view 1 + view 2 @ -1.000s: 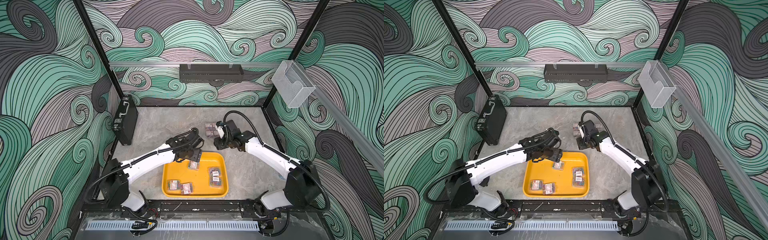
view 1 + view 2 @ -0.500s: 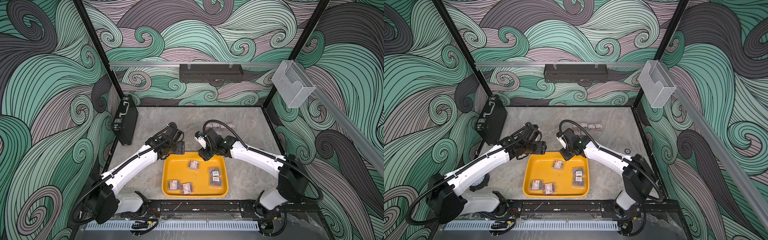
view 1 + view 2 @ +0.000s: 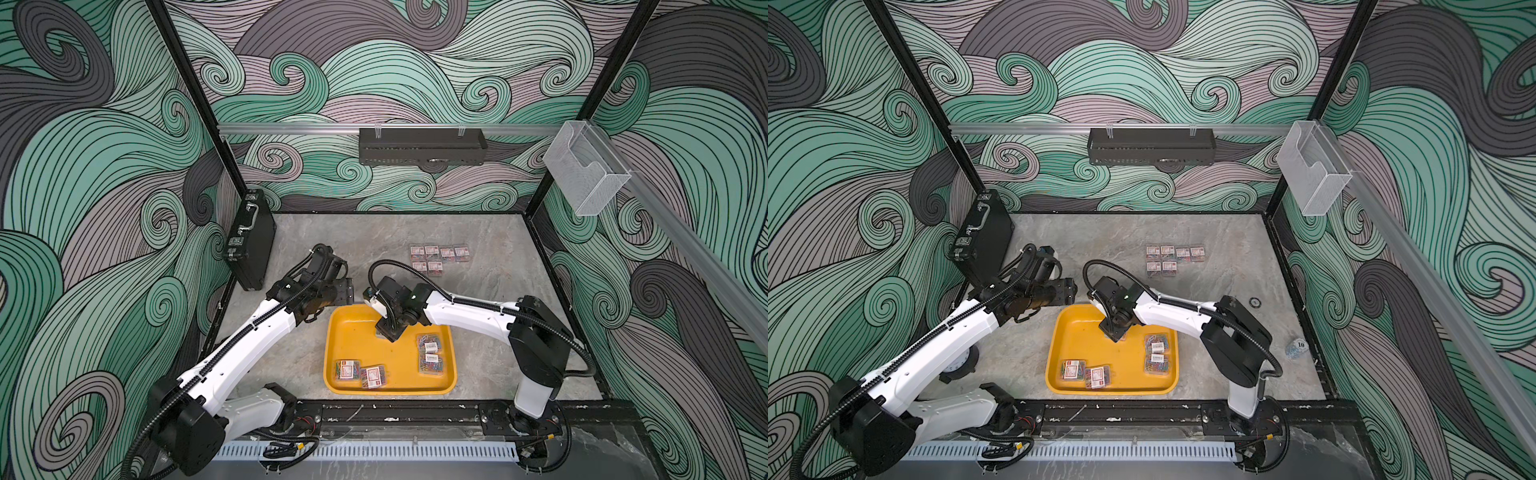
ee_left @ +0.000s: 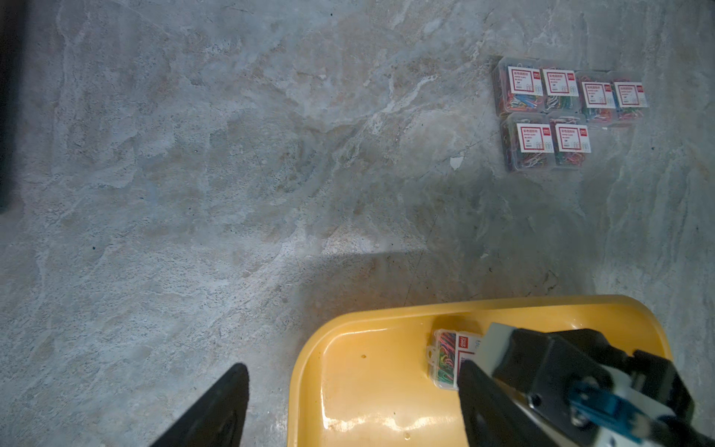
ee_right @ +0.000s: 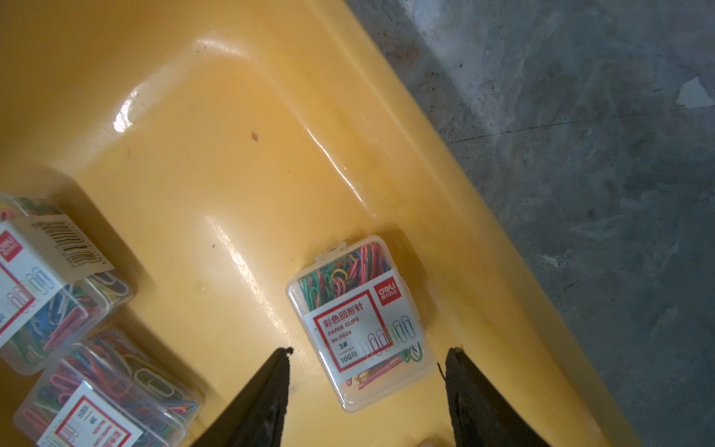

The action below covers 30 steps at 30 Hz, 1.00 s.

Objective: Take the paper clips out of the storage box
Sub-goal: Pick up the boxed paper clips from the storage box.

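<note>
The right fingers [image 5: 271, 391] are down inside the shallow yellow-orange plastic tray [image 3: 353, 336]. They stand spread either side of a small clear plastic box of multicoloured paper clips [image 5: 360, 321] by the tray's far rim, with gaps on both sides and nothing gripped. The tray sits mid-way along the tabletop's [image 3: 374, 232] front edge. Two more clip boxes [image 3: 430, 345] lie along its right side and two [image 3: 359, 372] at its near-left corner. Six others [image 3: 440, 257] sit grouped on the tabletop toward the far edge. The left fingers [image 4: 216, 410] hang wide open and empty, just off the tray's far-left corner.
</note>
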{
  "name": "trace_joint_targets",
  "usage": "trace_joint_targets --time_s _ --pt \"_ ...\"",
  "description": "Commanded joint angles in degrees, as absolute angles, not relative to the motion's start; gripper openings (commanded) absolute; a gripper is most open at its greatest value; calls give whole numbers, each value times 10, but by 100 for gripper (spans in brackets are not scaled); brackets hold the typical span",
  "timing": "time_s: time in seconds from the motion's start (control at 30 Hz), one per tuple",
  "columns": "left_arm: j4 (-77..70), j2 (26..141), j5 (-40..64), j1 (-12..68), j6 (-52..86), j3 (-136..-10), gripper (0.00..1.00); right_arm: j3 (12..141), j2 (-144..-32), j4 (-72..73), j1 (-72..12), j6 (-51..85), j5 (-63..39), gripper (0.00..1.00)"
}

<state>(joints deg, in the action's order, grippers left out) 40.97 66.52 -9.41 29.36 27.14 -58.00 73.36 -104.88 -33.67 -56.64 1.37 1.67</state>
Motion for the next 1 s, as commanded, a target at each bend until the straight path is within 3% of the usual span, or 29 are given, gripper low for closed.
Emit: trace_joint_targets --time_s 0.0,0.47,0.97 --pt "426 666 -94 289 264 -577 83 747 -1061 -355 -568 5 29 66" --pt "431 680 -88 288 271 -580 83 747 -1093 -349 -568 -5 18 67" --pt "435 669 -86 288 270 -575 83 750 -1092 -366 -570 11 -1 59"
